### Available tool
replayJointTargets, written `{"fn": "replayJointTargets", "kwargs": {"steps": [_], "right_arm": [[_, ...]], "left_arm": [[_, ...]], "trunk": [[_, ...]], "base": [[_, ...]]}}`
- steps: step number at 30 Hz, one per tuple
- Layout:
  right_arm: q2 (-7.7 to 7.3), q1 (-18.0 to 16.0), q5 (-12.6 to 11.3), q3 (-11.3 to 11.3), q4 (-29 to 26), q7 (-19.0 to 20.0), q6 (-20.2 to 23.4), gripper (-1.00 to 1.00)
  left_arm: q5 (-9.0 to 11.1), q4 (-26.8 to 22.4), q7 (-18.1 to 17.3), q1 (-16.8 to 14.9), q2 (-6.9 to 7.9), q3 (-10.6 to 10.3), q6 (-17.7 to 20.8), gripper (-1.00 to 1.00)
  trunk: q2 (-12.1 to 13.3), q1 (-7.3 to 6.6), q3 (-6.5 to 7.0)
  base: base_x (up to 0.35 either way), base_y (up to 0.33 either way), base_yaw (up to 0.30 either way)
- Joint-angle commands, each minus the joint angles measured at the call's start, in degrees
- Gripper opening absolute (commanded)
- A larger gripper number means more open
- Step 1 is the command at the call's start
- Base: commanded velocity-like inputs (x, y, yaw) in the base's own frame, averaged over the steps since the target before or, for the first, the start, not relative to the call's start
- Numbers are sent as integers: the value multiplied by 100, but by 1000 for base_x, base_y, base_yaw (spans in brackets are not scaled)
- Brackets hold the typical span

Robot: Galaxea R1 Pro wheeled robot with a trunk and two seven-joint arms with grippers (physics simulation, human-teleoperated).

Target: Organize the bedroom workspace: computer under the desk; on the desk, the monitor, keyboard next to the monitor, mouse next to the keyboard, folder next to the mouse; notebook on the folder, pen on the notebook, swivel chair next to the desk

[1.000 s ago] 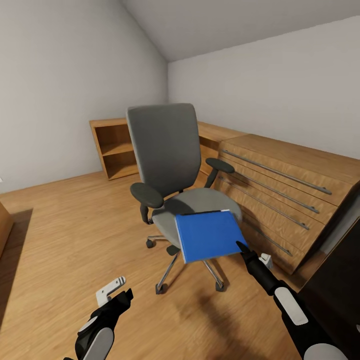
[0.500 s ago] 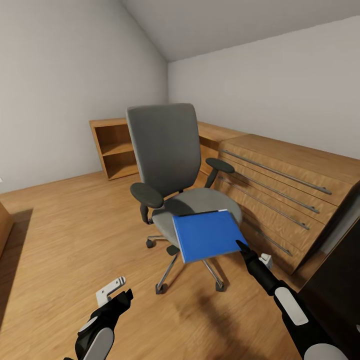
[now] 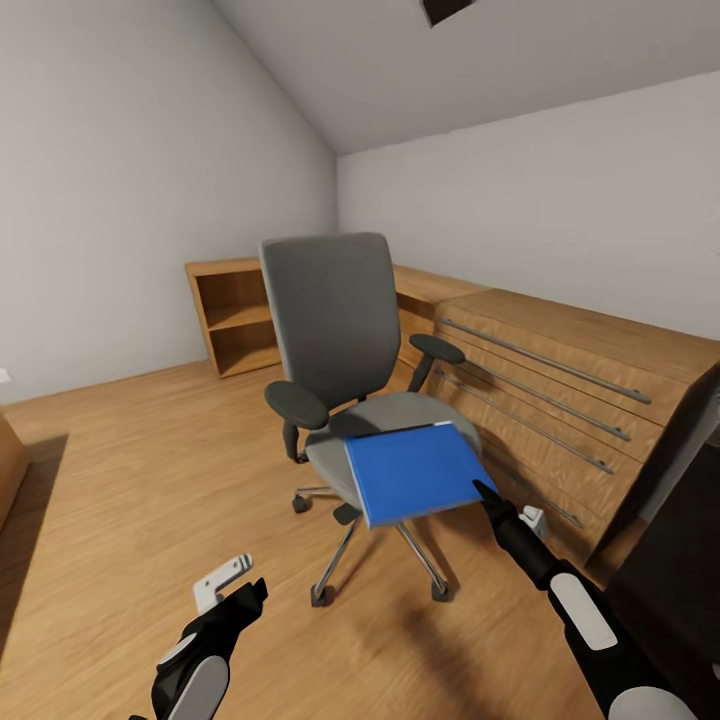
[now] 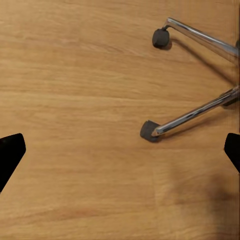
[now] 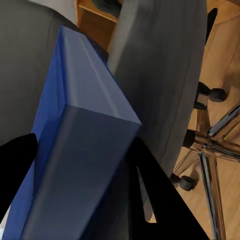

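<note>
The grey swivel chair (image 3: 330, 310) stands on the wooden floor, facing me. The bright-blue folder (image 3: 415, 473) juts out over the front of its seat. My right gripper (image 3: 485, 492) is shut on the folder's near right corner. In the right wrist view the folder (image 5: 75, 150) sits between the two black fingers, with the chair's grey seat (image 5: 160, 75) behind it. My left gripper (image 3: 235, 585) hangs open low over the floor, left of the chair's base. In the left wrist view the left gripper (image 4: 122, 150) has nothing between its fingers, and two chrome chair legs (image 4: 195, 115) with casters lie below it.
A light wooden chest with long bar handles (image 3: 560, 390) runs along the right wall behind the chair. An open wooden shelf unit (image 3: 235, 310) stands at the back. A dark desk edge (image 3: 680, 580) shows at the lower right. Bare floor lies to the left.
The whole picture has shifted: the chair, chest and shelf sit lower in view. Both grippers and the folder keep their place in the picture, so the folder now stands a little higher against the seat.
</note>
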Motion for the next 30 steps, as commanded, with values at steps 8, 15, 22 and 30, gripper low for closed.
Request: {"fn": "replayJointTargets", "kwargs": {"steps": [8, 15, 22, 30], "right_arm": [[-3, -2, -50, -21, -249, 9, 53, -100], [-10, -1, -52, -22, -374, 7, 58, -100], [-8, 13, -52, -22, -664, 1, 62, -100], [-14, 26, -55, -30, -878, -11, 62, -100]], "left_arm": [[25, -8, 45, -5, 13, -10, 18, 100], [20, -8, 54, -5, 14, -10, 20, 100], [26, -8, 53, -5, 14, -10, 22, 100], [24, -8, 57, -5, 14, -10, 19, 100]], "trunk": [[86, -60, 164], [367, -214, 290], [648, -368, 415], [969, -544, 559]], "base": [[0, 0, 0], [-1, 0, 0], [-219, 0, 0], [-289, 0, 0]]}}
